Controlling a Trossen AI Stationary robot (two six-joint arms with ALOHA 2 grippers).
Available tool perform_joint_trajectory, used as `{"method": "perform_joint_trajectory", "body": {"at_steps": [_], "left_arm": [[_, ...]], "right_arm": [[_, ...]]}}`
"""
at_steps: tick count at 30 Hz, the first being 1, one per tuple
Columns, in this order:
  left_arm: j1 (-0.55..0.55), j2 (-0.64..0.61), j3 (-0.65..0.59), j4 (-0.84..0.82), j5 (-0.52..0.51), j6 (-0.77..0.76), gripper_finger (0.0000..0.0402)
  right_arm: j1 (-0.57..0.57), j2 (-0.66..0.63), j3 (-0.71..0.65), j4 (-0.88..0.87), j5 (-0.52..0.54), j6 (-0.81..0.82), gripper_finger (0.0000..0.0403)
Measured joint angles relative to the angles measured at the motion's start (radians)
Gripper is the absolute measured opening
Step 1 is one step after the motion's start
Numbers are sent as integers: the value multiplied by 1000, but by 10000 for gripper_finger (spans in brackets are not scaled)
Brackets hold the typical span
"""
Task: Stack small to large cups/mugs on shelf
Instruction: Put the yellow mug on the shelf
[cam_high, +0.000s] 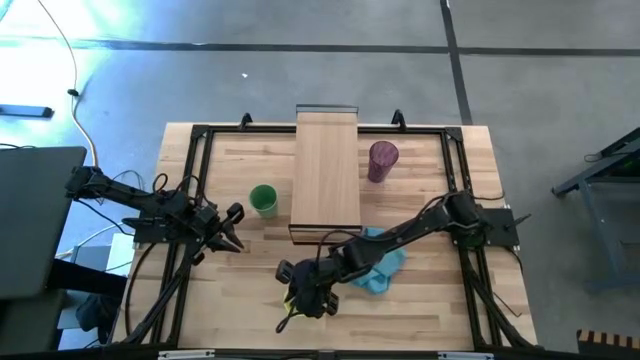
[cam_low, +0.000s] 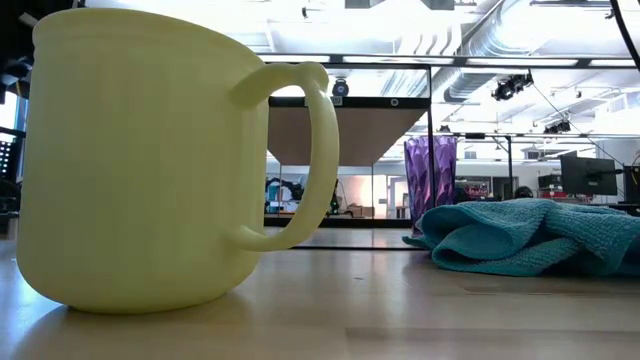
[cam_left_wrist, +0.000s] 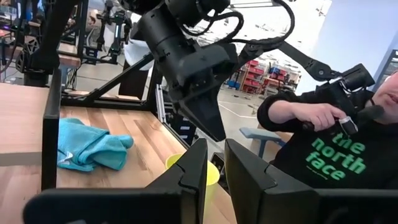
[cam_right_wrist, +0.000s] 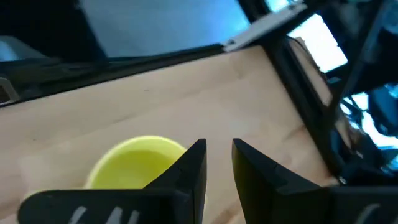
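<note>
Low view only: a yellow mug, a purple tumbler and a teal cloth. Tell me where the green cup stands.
Observer: The green handleless cup stands upright on the wooden tabletop, left of the long light-wood shelf board.
Operator: Report the shelf.
Observer: No cup stands on it yet.
Operator: Place the right hand.
Observer: The right hand hangs by the rim of the short yellow mug, not gripping it.

The high view looks straight down on the whole table (cam_high: 200, 310). The low view sits at tabletop level, very close to the yellow mug (cam_low: 150, 160), facing the room. Both wrist views look past their own fingers and share that mug.
</note>
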Motion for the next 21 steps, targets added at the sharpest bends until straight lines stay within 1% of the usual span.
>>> {"method": "perform_joint_trajectory", "body": {"at_steps": [1,7,16,19,21], "left_arm": [[0,0,0,0,0,0,46],[0,0,0,0,-2,16,46],[0,0,0,-2,-2,16,46],[0,0,0,-10,-2,16,46],[0,0,0,-23,-2,15,46]], "right_arm": [[0,8,0,16,-13,-2,67],[-3,44,0,11,-19,9,67],[-32,58,0,15,-17,137,67],[-37,55,-1,-44,-16,196,67],[-40,54,19,-143,-16,217,67]]}}
